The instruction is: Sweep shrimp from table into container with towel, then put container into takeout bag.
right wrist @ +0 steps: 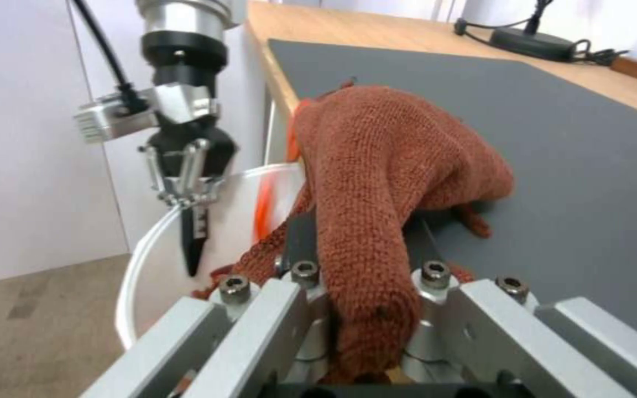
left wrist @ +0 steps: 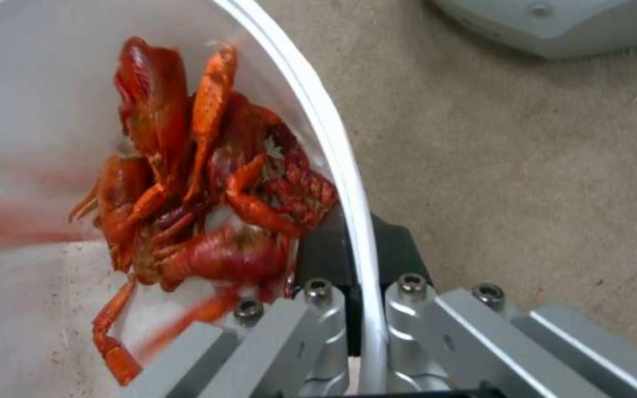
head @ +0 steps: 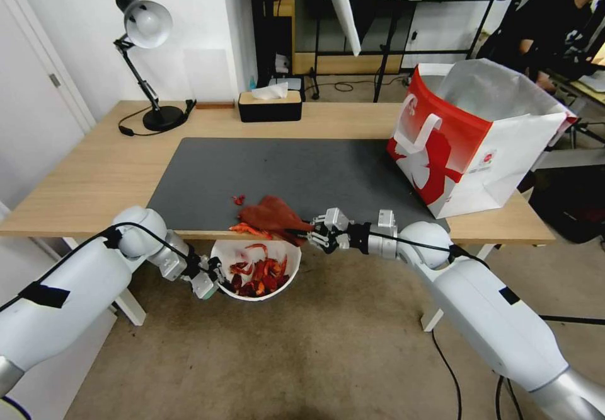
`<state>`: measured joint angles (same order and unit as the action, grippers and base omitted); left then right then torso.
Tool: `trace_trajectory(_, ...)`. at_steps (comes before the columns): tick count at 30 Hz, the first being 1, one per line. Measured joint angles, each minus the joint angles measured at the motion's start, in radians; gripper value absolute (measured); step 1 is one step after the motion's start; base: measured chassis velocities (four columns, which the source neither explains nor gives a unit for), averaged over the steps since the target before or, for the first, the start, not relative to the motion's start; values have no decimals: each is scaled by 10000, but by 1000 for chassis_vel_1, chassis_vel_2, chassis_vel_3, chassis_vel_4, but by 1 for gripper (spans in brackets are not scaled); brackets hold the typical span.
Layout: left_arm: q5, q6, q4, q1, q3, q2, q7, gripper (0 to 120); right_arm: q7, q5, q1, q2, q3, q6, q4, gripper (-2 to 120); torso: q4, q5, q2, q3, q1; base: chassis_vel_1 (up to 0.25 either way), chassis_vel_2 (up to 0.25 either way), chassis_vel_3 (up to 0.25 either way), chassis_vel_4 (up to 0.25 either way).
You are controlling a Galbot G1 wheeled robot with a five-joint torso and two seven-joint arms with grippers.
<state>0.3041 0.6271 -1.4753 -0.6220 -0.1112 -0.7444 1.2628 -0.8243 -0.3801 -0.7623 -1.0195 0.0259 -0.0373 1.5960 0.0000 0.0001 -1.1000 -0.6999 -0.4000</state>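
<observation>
Gripping towel point(right wrist: 377, 182) (between right jaws)

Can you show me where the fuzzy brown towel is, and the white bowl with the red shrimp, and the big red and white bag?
Rust-brown knitted towel point(right wrist: 400, 149), right wrist view: its bunched upper fold.
Round white plastic bowl point(head: 275, 289), head view: its near outer wall.
Red and white paper takeout bag point(head: 450, 136), head view: its red front panel.

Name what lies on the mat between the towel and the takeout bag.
Nothing: in the head view the dark mat is bare between the towel, held by the right gripper, and the takeout bag.
</observation>
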Motion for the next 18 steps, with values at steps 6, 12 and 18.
trace_trajectory(6, -1, -5, 11, 49, -48, -8, 0, 0, -58, 14, -422, 86, -141, -17, 329, 5, 0, -2, 0, 0, 1, 0, 0, 0, 0)
trace_trajectory(12, -4, -6, 15, 59, -63, -12, -4, 0, -62, 50, -831, 117, -255, -2, 569, 5, 0, -1, 0, 0, 0, 0, 0, 0, 0)
trace_trajectory(18, -6, -8, 17, 72, -85, -47, -5, 0, -57, 81, -1398, 151, -430, 11, 1029, 5, 0, -2, 0, 0, 0, 0, 0, 0, 0)
